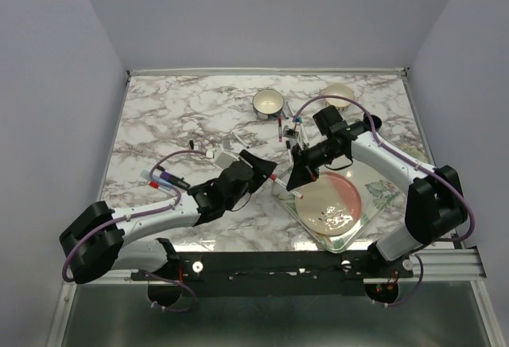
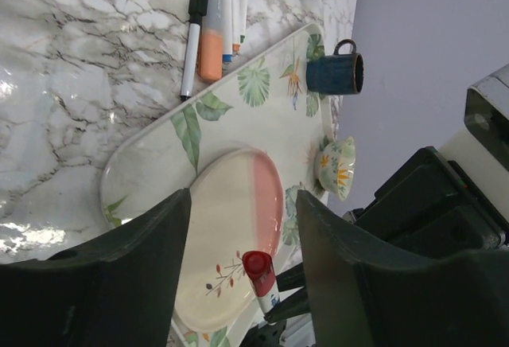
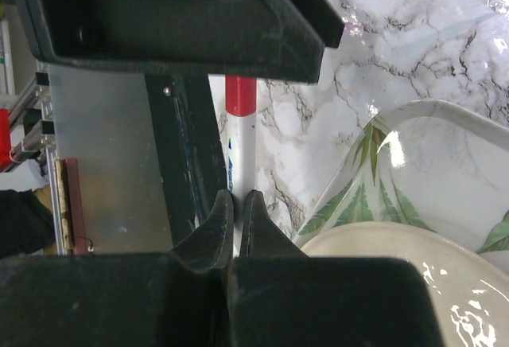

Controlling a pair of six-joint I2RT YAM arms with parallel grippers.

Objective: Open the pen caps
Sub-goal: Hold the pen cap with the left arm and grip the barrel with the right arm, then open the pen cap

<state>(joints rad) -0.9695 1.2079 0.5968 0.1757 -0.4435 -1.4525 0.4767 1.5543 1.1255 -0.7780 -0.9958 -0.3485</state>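
Beside the tray (image 2: 151, 164), right hand (image 3: 236, 218) pinches one pen (image 3: 242, 156) with red cap (image 3: 240, 96); left hand (image 2: 242, 220) spread.

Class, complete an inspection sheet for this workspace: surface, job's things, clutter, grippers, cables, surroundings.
Surface: glossy marble-patterned table.
Job's things: red cap on a white pen; more capped pens beside the tray.
Clutter: leaf-print tray, pink-and-cream plate, two bowls, blue mug.
Grippers: right gripper shut on the white pen; left gripper open, fingers either side of the red cap.
Cables: purple cables loop along both arms.
Surroundings: plain pale walls.
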